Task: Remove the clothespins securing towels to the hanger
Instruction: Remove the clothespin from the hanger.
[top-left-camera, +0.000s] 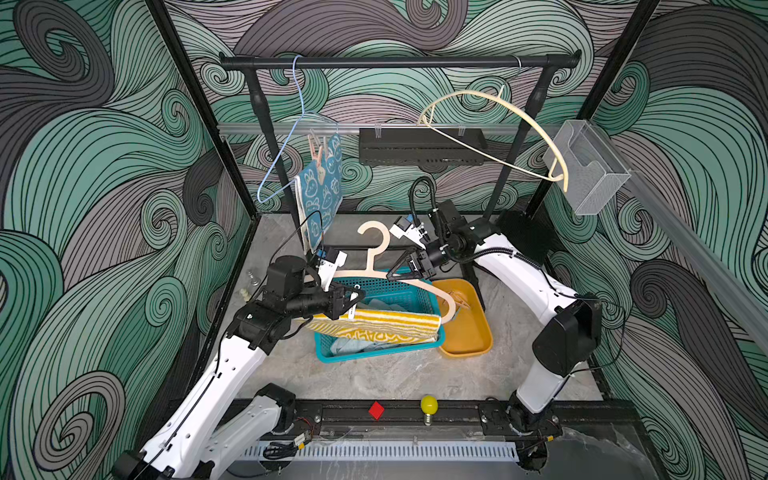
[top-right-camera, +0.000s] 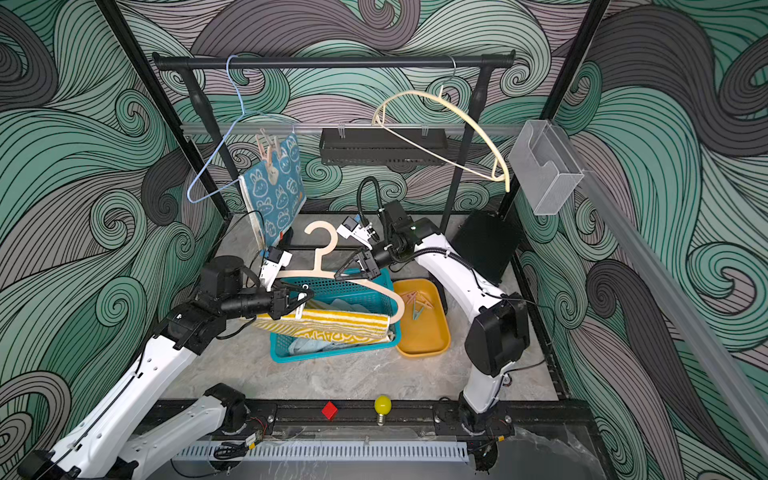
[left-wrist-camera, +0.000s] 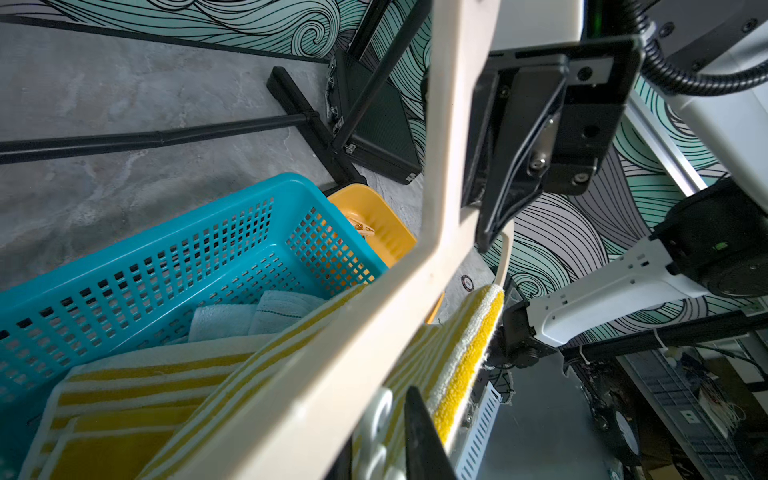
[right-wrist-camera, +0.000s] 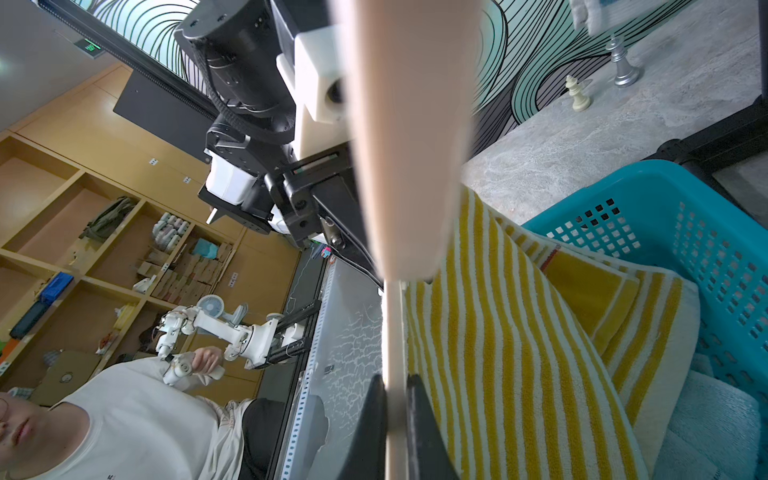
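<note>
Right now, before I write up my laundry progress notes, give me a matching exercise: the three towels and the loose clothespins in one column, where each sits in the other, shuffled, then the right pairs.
Things
1. teal-blue bunny-print towel
2. yellow-and-white striped towel
3. pale-blue fluffy towel
4. loose plastic clothespins

Places
A. in the orange-yellow plastic tray
B. draped over the peach plastic hanger
C. pinned on the pale-blue wire hanger
D. lying in the teal plastic basket

Pairs: 1-C, 2-B, 3-D, 4-A
</note>
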